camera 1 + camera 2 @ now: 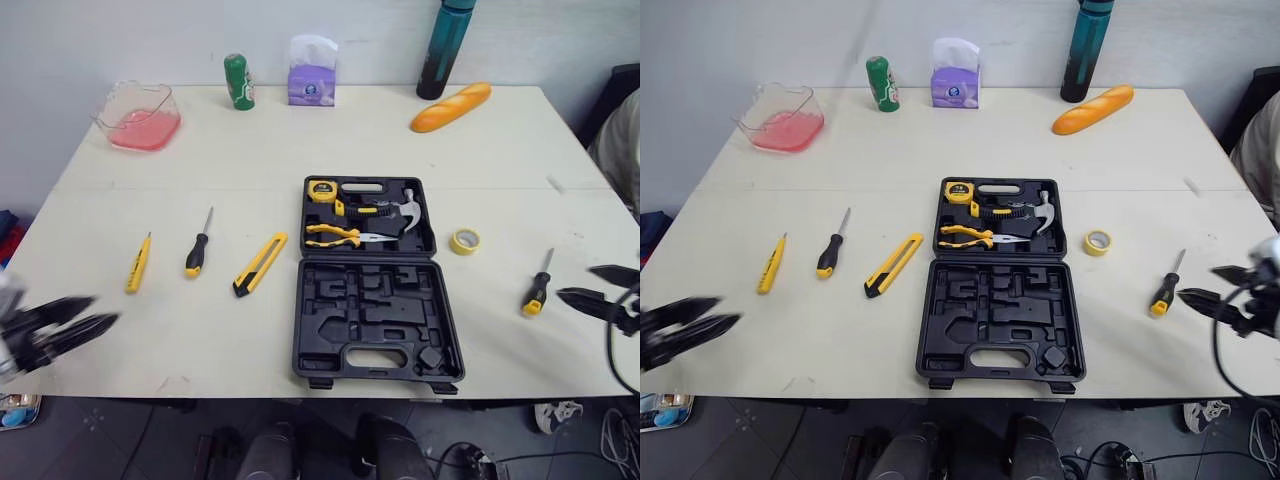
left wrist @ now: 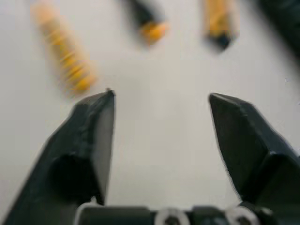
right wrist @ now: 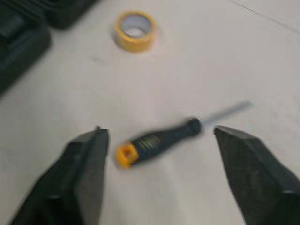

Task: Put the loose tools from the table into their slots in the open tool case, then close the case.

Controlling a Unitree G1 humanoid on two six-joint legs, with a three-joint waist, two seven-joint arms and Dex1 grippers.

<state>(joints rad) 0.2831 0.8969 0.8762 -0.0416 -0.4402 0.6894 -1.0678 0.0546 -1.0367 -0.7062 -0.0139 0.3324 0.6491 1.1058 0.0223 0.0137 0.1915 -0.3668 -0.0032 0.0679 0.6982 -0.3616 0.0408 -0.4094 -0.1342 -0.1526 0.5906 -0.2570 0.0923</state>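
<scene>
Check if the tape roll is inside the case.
No, the yellow tape roll lies on the cream table beside the black plastic case.

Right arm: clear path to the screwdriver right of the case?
Probably yes. The right gripper is open just beside the screwdriver, bare table between them; the tape roll lies farther off.

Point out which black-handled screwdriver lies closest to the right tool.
The screwdriver right of the open case, past the tape roll, just ahead of the open right tool. The other screwdriver lies left of the case, beside the utility knife.
</scene>
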